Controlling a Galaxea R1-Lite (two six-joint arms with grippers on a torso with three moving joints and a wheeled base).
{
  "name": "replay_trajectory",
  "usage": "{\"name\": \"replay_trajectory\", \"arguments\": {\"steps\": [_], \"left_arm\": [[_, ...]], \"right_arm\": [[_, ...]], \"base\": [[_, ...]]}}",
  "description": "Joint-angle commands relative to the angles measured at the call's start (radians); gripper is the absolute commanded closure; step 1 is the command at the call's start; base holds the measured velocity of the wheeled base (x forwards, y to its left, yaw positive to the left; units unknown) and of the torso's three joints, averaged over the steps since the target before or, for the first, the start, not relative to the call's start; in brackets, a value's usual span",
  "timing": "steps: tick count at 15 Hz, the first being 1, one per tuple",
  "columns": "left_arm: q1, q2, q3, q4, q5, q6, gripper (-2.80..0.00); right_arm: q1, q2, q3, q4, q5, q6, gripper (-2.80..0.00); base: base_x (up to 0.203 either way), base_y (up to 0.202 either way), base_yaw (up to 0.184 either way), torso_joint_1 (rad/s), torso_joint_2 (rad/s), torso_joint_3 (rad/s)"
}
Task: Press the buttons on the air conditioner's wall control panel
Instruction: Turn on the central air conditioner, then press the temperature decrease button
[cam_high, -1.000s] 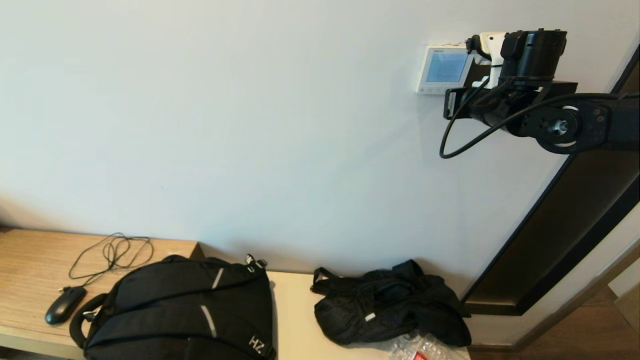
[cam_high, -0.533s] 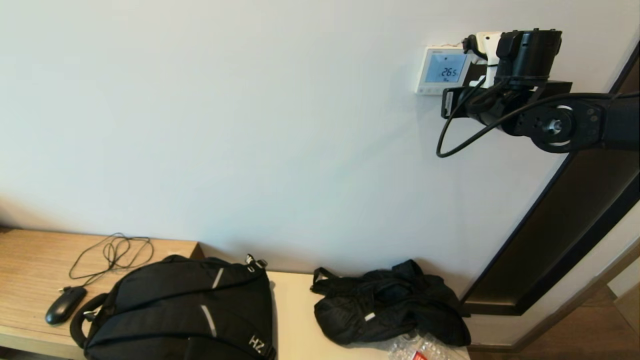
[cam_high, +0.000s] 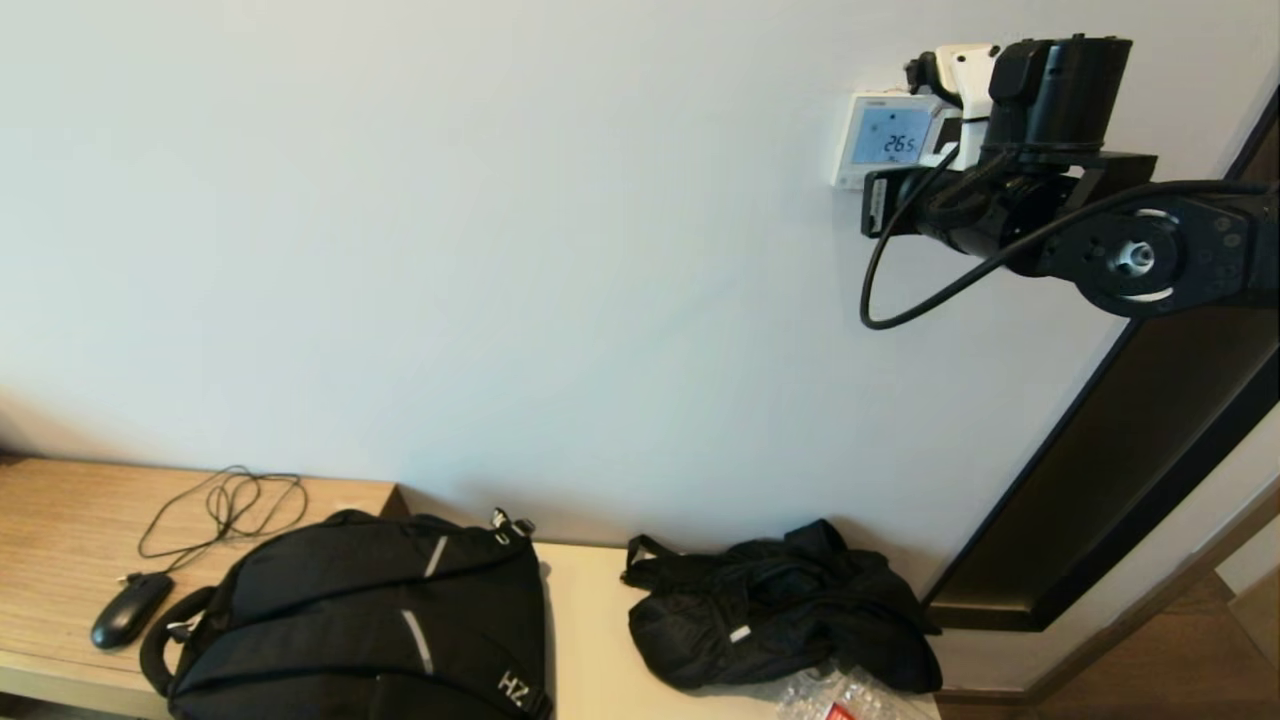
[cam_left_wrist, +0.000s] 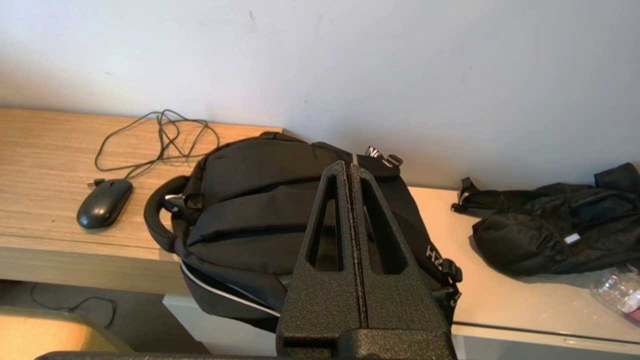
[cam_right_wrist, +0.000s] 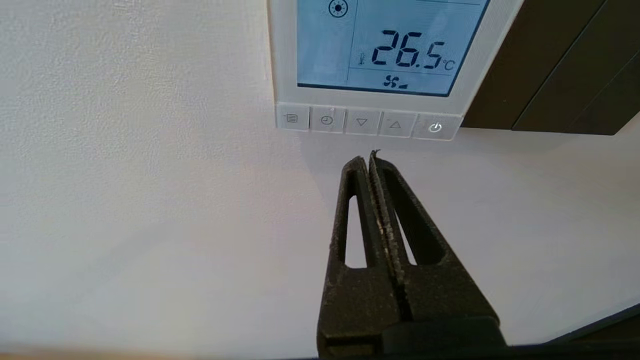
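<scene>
The white wall control panel (cam_high: 885, 138) hangs high on the wall; its pale blue screen (cam_right_wrist: 390, 50) is lit and reads 26.5 °C with sun and fan icons. The row of small white-grey buttons (cam_right_wrist: 362, 121) runs along its bottom edge, with the power button (cam_right_wrist: 435, 128) at one end. My right gripper (cam_right_wrist: 369, 157) is shut and empty. Its tips point at the wall a little short of the down and up arrow buttons and touch none of them. In the head view my right wrist (cam_high: 1040, 130) covers the panel's right edge. My left gripper (cam_left_wrist: 349, 166) is shut and empty, parked low over the backpack.
A plain black panel (cam_right_wrist: 550, 65) sits beside the white one. A dark door frame (cam_high: 1130, 450) slants down on the right. Below are a black backpack (cam_high: 360, 620), a crumpled black bag (cam_high: 780, 615), a mouse (cam_high: 128, 608) with its cable, and a plastic packet (cam_high: 840, 695).
The screen went from blank to showing 26.5 about half a second ago. My right arm has since shifted left and slightly up, covering more of the panel's right and lower edge.
</scene>
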Motion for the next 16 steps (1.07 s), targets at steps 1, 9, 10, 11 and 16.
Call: {"name": "replay_trajectory", "arguments": {"steps": [1, 9, 10, 11, 16], "left_arm": [[0.000, 0.000, 0.000, 0.000, 0.000, -0.001, 0.00], [0.000, 0.000, 0.000, 0.000, 0.000, 0.001, 0.00], [0.000, 0.000, 0.001, 0.000, 0.000, -0.001, 0.00], [0.000, 0.000, 0.000, 0.000, 0.000, -0.001, 0.00], [0.000, 0.000, 0.000, 0.000, 0.000, 0.000, 0.00]], "right_arm": [[0.013, 0.011, -0.011, 0.000, -0.009, -0.002, 0.00], [-0.025, 0.041, -0.034, 0.000, -0.010, -0.002, 0.00], [-0.030, 0.050, -0.042, 0.000, -0.009, -0.002, 0.00], [-0.030, 0.055, -0.052, 0.002, -0.009, -0.003, 0.00], [-0.028, 0.077, -0.083, 0.003, -0.012, -0.008, 0.00]], "base": [[0.000, 0.000, 0.000, 0.000, 0.00, 0.000], [0.000, 0.000, 0.000, 0.000, 0.00, 0.000], [0.000, 0.000, 0.000, 0.000, 0.00, 0.000], [0.000, 0.000, 0.000, 0.000, 0.00, 0.000], [0.000, 0.000, 0.000, 0.000, 0.00, 0.000]]}}
